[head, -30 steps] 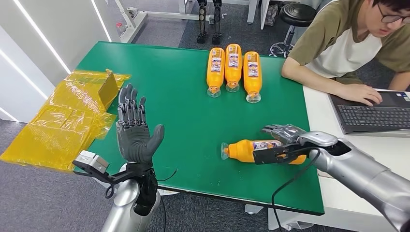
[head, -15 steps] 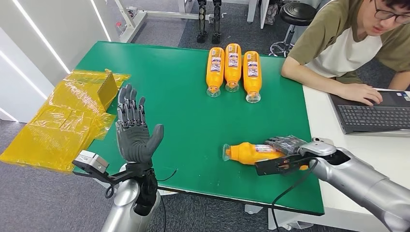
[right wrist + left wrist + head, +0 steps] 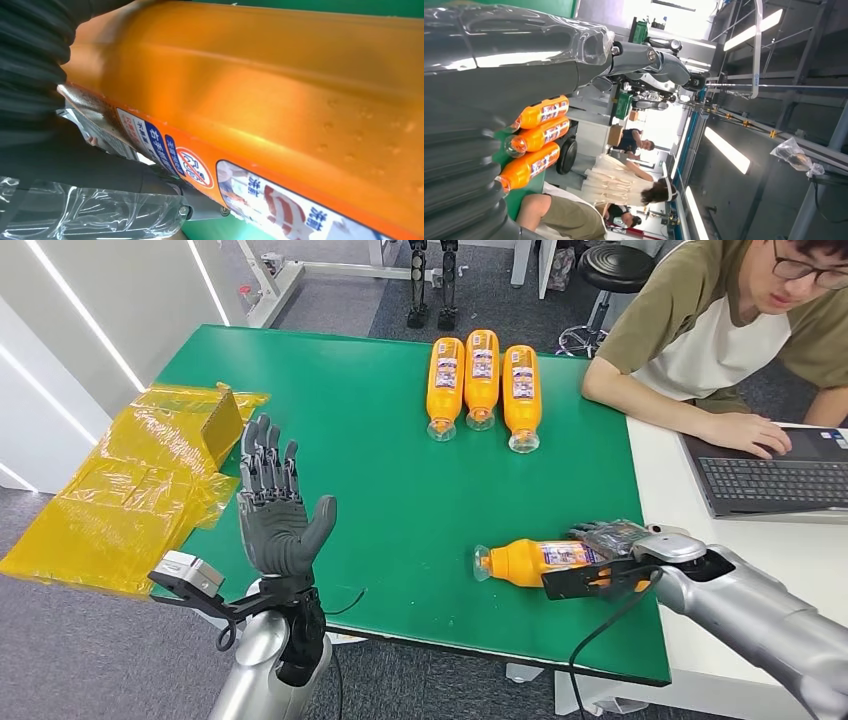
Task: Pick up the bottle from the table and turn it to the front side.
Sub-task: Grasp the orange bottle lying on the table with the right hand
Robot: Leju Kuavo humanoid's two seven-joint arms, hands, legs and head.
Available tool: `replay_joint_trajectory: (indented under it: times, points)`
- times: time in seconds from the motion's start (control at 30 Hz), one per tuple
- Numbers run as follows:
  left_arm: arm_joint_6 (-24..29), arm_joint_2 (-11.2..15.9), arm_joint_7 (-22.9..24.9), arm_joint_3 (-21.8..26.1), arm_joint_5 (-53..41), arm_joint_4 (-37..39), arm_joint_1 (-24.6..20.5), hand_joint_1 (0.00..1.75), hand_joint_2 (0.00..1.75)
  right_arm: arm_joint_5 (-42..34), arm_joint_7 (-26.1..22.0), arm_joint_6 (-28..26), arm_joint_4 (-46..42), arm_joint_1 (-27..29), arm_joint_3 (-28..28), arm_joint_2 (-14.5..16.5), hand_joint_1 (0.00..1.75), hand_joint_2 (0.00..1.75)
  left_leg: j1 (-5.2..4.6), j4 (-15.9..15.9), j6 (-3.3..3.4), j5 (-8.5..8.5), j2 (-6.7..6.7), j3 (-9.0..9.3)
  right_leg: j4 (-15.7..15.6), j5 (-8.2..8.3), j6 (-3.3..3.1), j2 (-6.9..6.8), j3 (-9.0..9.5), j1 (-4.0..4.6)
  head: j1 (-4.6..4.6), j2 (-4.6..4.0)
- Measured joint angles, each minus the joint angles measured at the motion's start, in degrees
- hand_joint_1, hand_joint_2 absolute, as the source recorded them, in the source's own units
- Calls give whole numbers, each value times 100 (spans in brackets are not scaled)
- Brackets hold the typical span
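Note:
An orange bottle lies on its side near the front right of the green table, cap end pointing left, label showing on top. My right hand grips its body from the right; close up, the orange bottle with its printed label presses against the dark fingers. My left hand is raised off the front left table edge, palm forward, fingers spread and holding nothing.
Three more orange bottles lie side by side at the table's far middle, also seen as orange bottles from the left wrist. Yellow plastic wrapping covers the left edge. A person sits at the far right typing on a laptop.
My right hand has drawn the bottle a little to the right and nearer the front edge, and the label has rolled further up. The left hand has stayed put.

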Motion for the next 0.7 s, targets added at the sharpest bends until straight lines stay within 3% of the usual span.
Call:
replay_joint_trajectory:
  times: [0.13,0.37,0.47,0.57,0.7]
  points:
    - [1,0,0,0,5,0,0,0,175,8,-7,-44,59,-12,25,0,174,175,0,0,0,0,0,0,0,0,0,0,0,0,1,0]
    - [4,1,0,0,-24,-20,14,0,175,92,-167,-471,123,-1,36,35,175,175,1,-1,0,0,0,-1,1,0,0,1,1,1,1,0]
    - [7,2,0,0,-70,-51,39,0,175,80,-248,-998,168,123,-52,152,175,175,2,-1,0,0,0,-2,1,0,0,1,0,2,1,0]
    - [46,2,0,2,-116,-61,57,0,175,56,-343,-2101,209,472,-373,398,175,175,5,-3,-1,0,-1,-3,1,-1,-1,-1,0,5,1,0]
    - [177,0,0,0,-169,-60,57,0,175,143,-510,-4043,135,1303,-1229,1029,175,175,13,-6,-3,-2,-2,-4,1,-6,-6,-2,-2,16,0,0]
